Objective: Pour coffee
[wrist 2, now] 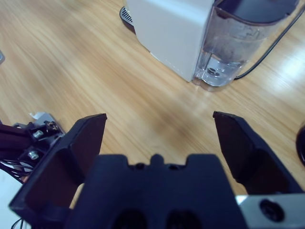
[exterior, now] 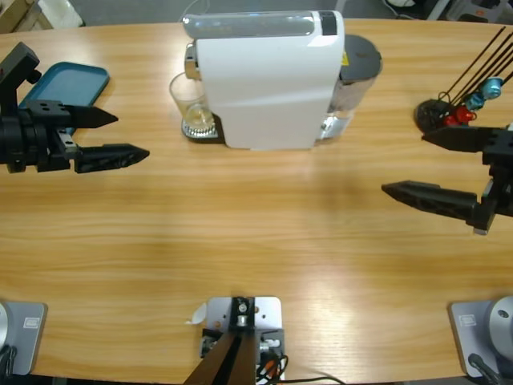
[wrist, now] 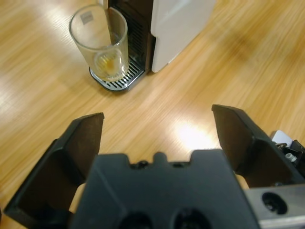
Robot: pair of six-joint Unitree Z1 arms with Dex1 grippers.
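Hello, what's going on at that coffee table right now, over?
Left gripper and right gripper both open, empty. Glass on drip tray under the coffee machine, no coffee inside. Nothing between left gripper and glass.

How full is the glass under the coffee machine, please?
Empty: the upright glass holds no coffee.

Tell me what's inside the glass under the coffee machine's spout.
The glass holds no coffee, and it stands on the drip tray of the coffee machine. The spout above is hidden by the machine's body.
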